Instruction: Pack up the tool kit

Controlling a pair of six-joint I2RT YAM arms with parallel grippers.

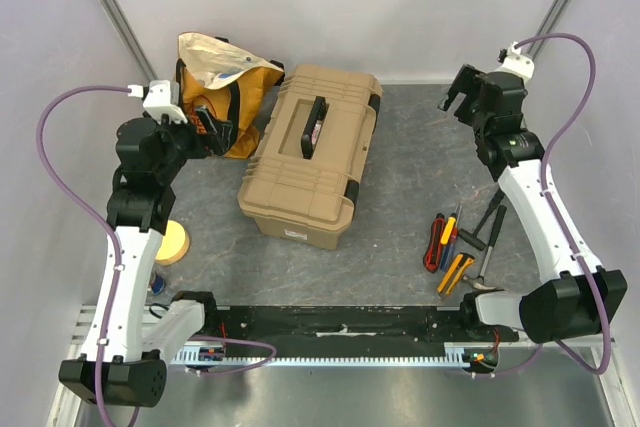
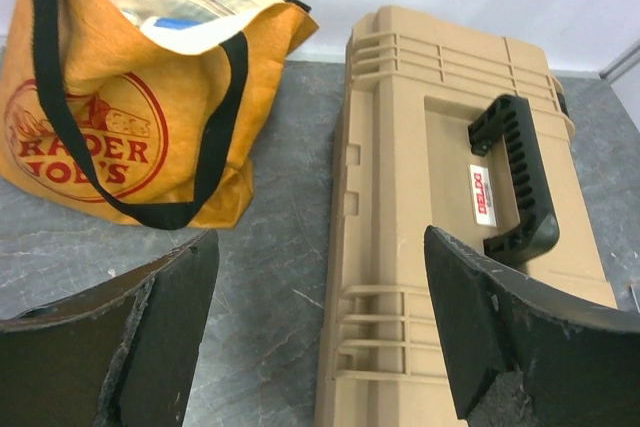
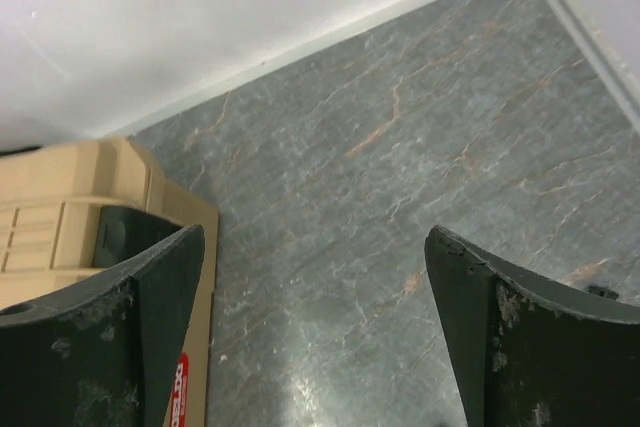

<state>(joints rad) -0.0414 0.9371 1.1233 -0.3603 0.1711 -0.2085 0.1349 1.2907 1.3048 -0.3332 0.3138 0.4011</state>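
The tan ribbed toolbox [image 1: 312, 154] lies closed in the middle of the table, its black handle [image 1: 315, 125] on top. It also shows in the left wrist view [image 2: 450, 247] and its corner in the right wrist view [image 3: 60, 227]. Several small hand tools [image 1: 462, 242] with red, yellow and black handles lie on the table at the right. My left gripper [image 1: 222, 132] is open and empty, raised left of the toolbox. My right gripper [image 1: 455, 95] is open and empty, raised to the right of the toolbox's far end.
An orange-yellow cloth bag [image 1: 222, 87] stands at the back left, beside the toolbox; it also shows in the left wrist view [image 2: 120, 117]. A roll of tan tape [image 1: 172, 242] lies near the left arm. White walls close the back and sides.
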